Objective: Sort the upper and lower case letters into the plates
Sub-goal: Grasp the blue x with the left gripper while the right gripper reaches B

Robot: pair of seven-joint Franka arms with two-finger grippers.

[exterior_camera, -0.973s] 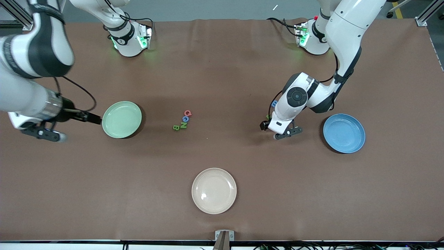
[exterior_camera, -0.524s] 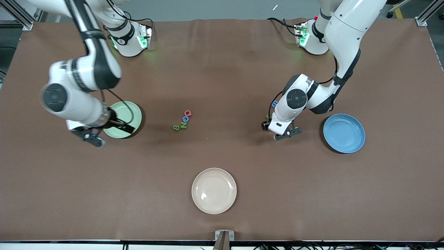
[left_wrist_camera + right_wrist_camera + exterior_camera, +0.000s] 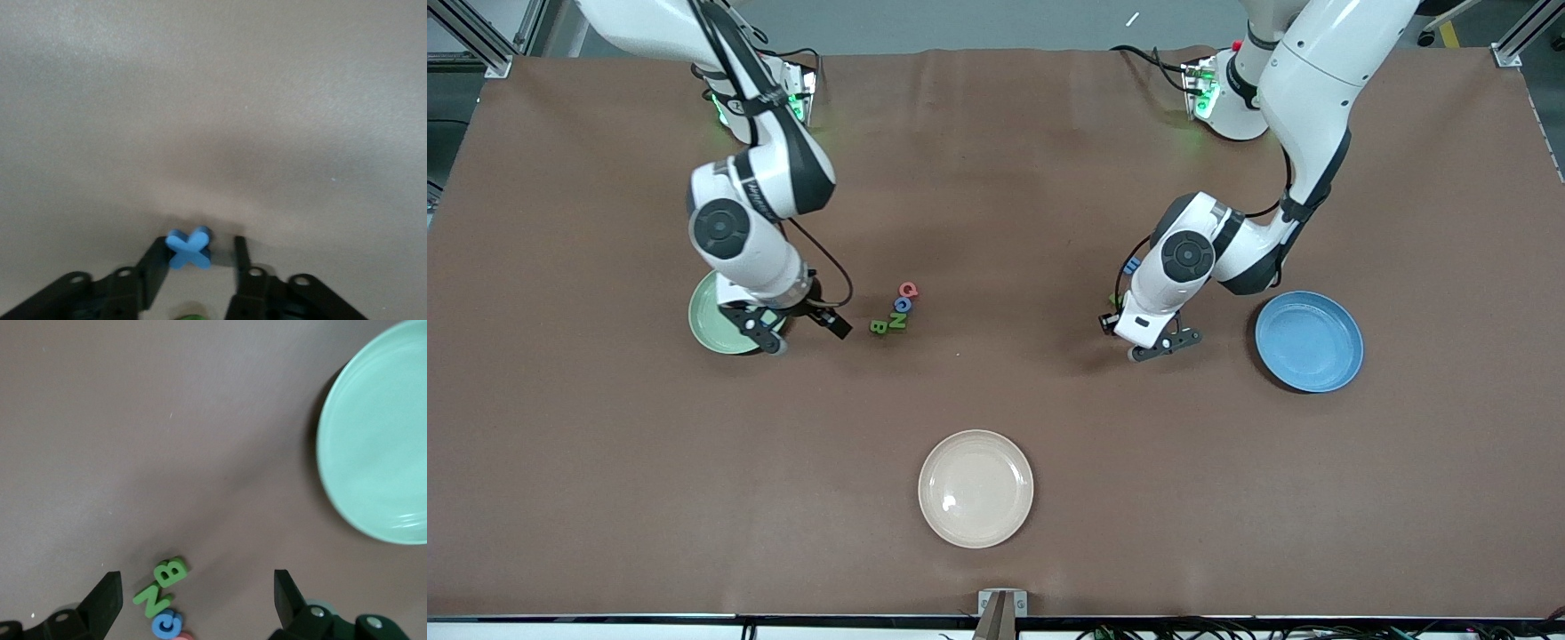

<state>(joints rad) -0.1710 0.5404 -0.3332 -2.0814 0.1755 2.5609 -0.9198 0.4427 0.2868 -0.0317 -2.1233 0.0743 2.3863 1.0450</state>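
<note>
Front view read as a dial, twelve toward the robot bases.

- Left hand (image 3: 1163, 343) is low on the tabletop (image 3: 996, 178), with the sky-blue plate (image 3: 1270, 356) at its three o'clock, near but not touching.
- In the left wrist view its fingers (image 3: 155, 263) stand either side of a small blue x-shaped letter (image 3: 189, 248). One finger touches the letter. A sliver of tabletop shows between the letter and the other finger, so it is bracketed, not yet clamped.
- Right hand (image 3: 799, 331) is spread wide and empty, with the mint plate (image 3: 710, 331) at its nine o'clock. A cluster of four letters (image 3: 895, 309) in red, blue and green lies at its three o'clock.
- Cream plate (image 3: 975, 440) sits at six o'clock on the tabletop, unused.

We judge the step in hand to be the pinch on the x:
- Centre the letter between the fingers before squeezing, or the touching finger will slide it along the cloth.
- Grip across the arms of the x. The piece is thin and may twist or pop out.
- Lift straight up, only high enough to clear the plate rim.
- Carry it toward three o'clock and let go low over the plate.
- We cannot tell this letter's case from its shape.
</note>
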